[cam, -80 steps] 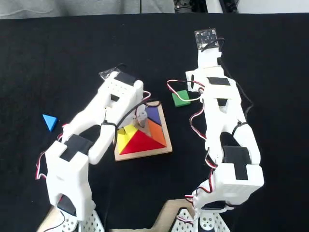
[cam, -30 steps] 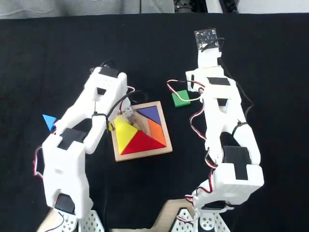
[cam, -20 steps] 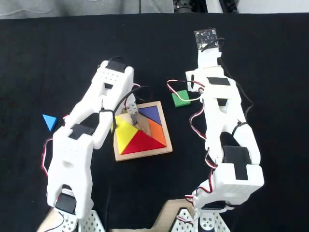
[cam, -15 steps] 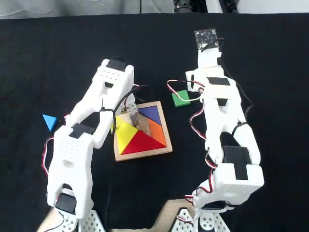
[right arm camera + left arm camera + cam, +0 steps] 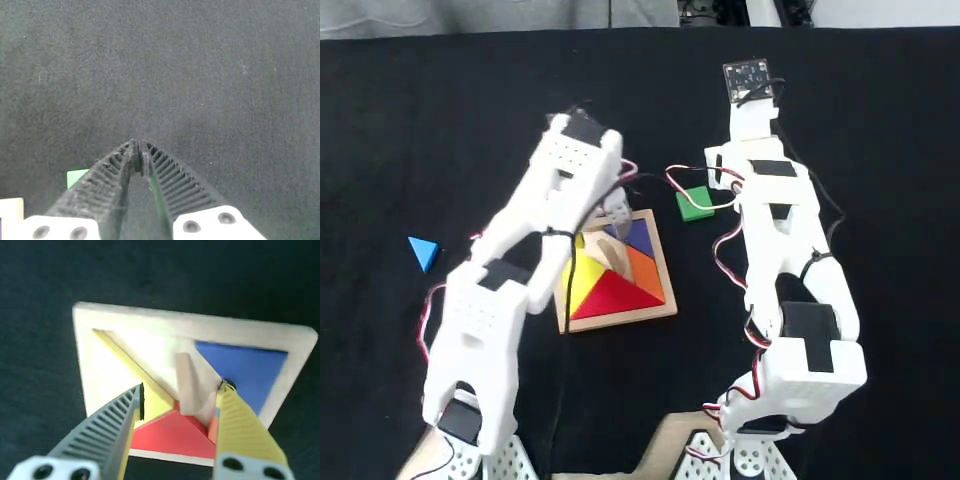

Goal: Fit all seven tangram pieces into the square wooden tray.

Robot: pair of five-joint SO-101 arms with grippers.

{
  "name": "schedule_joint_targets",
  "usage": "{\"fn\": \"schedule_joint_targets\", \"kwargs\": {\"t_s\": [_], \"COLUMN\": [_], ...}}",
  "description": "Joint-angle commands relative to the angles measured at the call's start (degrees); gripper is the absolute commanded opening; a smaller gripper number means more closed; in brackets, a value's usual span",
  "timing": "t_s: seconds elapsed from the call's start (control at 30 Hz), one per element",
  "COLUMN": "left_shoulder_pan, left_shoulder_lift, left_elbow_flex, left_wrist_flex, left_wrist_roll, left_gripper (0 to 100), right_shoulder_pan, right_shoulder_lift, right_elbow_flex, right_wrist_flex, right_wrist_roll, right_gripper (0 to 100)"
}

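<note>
The square wooden tray (image 5: 663, 302) (image 5: 190, 322) lies mid-table and holds a yellow triangle (image 5: 580, 285) (image 5: 150, 390), a red triangle (image 5: 616, 297) (image 5: 170, 434), an orange piece (image 5: 642, 270) and a blue-purple piece (image 5: 638, 236) (image 5: 245, 366). A pale wood-coloured piece (image 5: 186, 384) lies tilted in the tray's bare part. My left gripper (image 5: 615, 220) (image 5: 180, 396) hangs open over the tray's far half, straddling that pale piece without touching it. A green square (image 5: 696, 203) (image 5: 77, 176) lies beyond the tray. A small blue triangle (image 5: 423, 251) sits far left. My right gripper (image 5: 138, 151) is shut on nothing above the cloth.
The table is covered in black cloth (image 5: 880, 150). The right arm (image 5: 775, 215) stands folded just right of the green square, its wires hanging close over it. A pale board (image 5: 665, 440) lies between the two arm bases at the near edge.
The left arm has moved slightly farther over the tray, gripper open. The right arm, the green square and the blue triangle have not moved.
</note>
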Motion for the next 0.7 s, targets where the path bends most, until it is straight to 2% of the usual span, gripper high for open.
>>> {"fn": "schedule_joint_targets", "kwargs": {"t_s": [0.0, 0.13, 0.67], "left_shoulder_pan": [2.07, 1.89, -5.14], "left_shoulder_lift": [-0.62, -0.62, -0.62], "left_elbow_flex": [-2.68, -4.79, -0.66], "left_wrist_flex": [0.7, 6.42, 6.51], "left_wrist_roll": [0.35, 0.35, 0.26], "left_gripper": [24, 24, 24], "right_shoulder_pan": [-0.62, -0.62, -0.62], "right_shoulder_lift": [-0.13, -0.13, -0.13], "right_elbow_flex": [-0.22, -0.31, -0.31], "right_wrist_flex": [-0.88, -0.88, -0.88], "right_wrist_roll": [-0.35, -0.35, -0.35], "right_gripper": [1.1, 1.1, 1.1]}}
